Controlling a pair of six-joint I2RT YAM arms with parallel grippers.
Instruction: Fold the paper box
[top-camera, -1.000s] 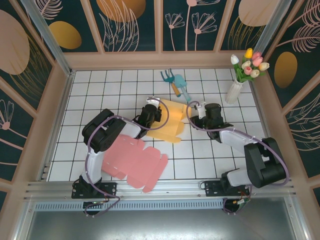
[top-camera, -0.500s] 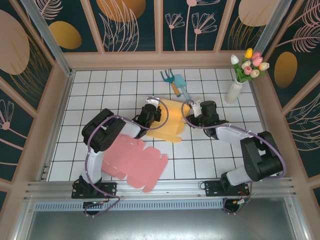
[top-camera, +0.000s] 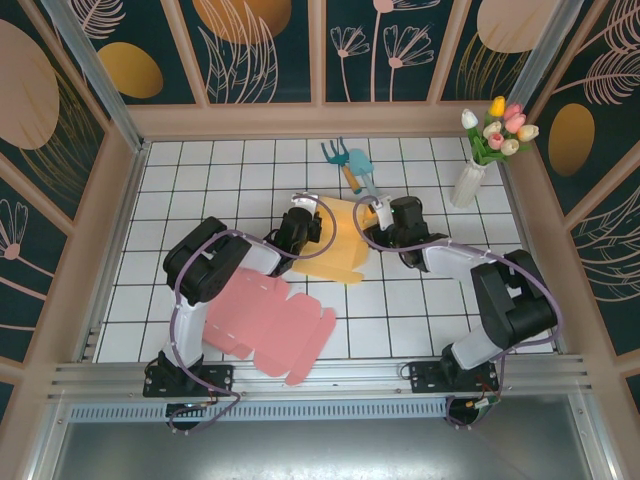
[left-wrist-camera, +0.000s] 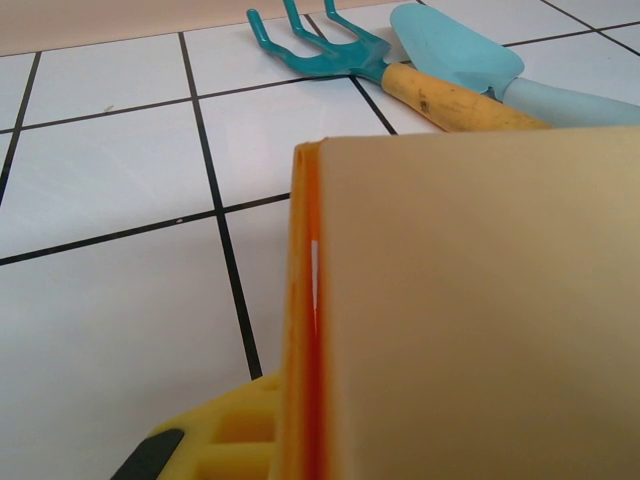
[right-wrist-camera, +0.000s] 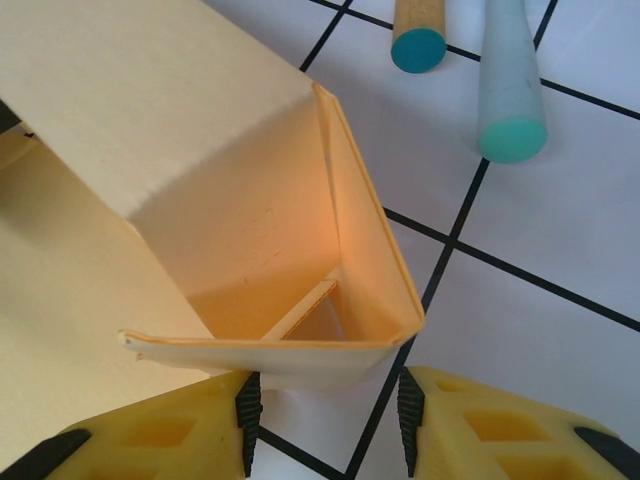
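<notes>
Midway across the tiled table (top-camera: 200, 180), the yellow box (top-camera: 340, 245) lies half folded between the two grippers, one at each end. At its left end the left gripper (top-camera: 298, 232) is closed tight on an upright wall of the box. From the left wrist that wall (left-wrist-camera: 480, 320) stands close in front, with its orange edge facing the camera and one yellow finger (left-wrist-camera: 215, 445) low beside it. At the right end the right gripper (top-camera: 383, 222) sits just beside the box's raised corner. Its jaws are partly apart and grip nothing. From the right wrist the box (right-wrist-camera: 150, 130) shows an open end with a bent flap along the bottom. That flap's edge lies just ahead of the gap of the right gripper (right-wrist-camera: 325, 405), overlapping the left finger's tip, and bare tile shows between the pads.

Beyond the box lie a rake (top-camera: 336, 155) and a trowel (top-camera: 362, 172), near its far right corner but apart from it. A flat pink sheet (top-camera: 270, 320) lies nearer the arm bases, to the left. A vase (top-camera: 468, 180) of tulips stands at the far right.
</notes>
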